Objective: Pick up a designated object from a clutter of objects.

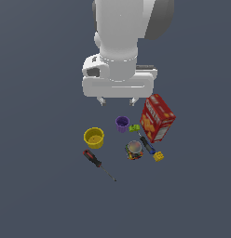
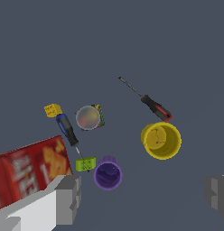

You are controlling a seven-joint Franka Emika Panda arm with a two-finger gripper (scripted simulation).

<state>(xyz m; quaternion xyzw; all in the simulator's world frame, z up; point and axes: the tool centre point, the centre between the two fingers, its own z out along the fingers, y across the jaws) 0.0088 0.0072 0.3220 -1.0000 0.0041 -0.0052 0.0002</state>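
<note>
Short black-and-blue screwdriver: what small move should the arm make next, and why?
Probably shift the open gripper toward the exterior view's right and forward, over the short screwdriver, before descending. It hangs above the clutter, nearer the purple cup, while the tool lies between the tin can and cracker box.

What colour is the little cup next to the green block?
Purple. The little cup shows best in the wrist view, beside the green block.
</note>
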